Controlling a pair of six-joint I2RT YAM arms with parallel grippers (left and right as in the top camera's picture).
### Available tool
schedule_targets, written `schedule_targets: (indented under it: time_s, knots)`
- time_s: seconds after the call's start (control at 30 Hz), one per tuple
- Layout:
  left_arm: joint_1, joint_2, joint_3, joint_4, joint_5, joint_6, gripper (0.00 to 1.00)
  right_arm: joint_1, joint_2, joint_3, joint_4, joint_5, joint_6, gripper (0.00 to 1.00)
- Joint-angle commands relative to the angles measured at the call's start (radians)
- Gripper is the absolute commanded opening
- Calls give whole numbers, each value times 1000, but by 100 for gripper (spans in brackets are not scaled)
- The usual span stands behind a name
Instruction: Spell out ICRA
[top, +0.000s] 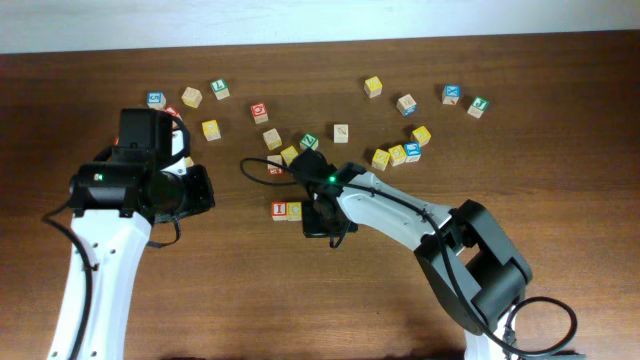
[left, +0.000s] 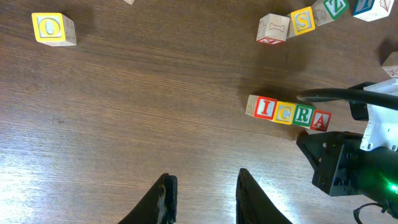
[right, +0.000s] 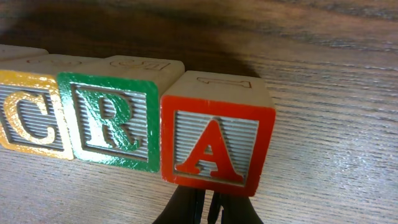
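Four cubes stand side by side in a row on the wooden table: red I (left: 265, 108), yellow C (left: 284, 112), green R (left: 303, 115) and red A (left: 321, 120). From overhead only the I (top: 279, 211) and C (top: 294, 211) show; my right arm covers the other two. My right gripper (right: 209, 202) is shut with nothing in it, its tips right at the lower front edge of the A (right: 214, 143), which stands beside the R (right: 112, 121) and C (right: 25, 118). My left gripper (left: 205, 196) hangs open over bare wood, well to the left of the row.
Loose letter cubes lie scattered across the far half of the table (top: 560, 300): a yellow O cube (left: 53, 28), a short line of cubes (left: 303, 20), and a cluster (top: 397, 155). A black cable (top: 255, 165) loops near the right arm.
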Motion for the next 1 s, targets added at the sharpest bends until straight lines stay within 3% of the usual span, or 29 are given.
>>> schedule_targets:
  time_s: [0.0, 0.97]
  knots:
    - [6, 4, 4, 2, -8, -10, 24, 5, 17, -3, 7, 21, 5, 4]
    - [6, 4, 4, 2, -8, -10, 25, 5, 17, -3, 22, 39, 5, 4]
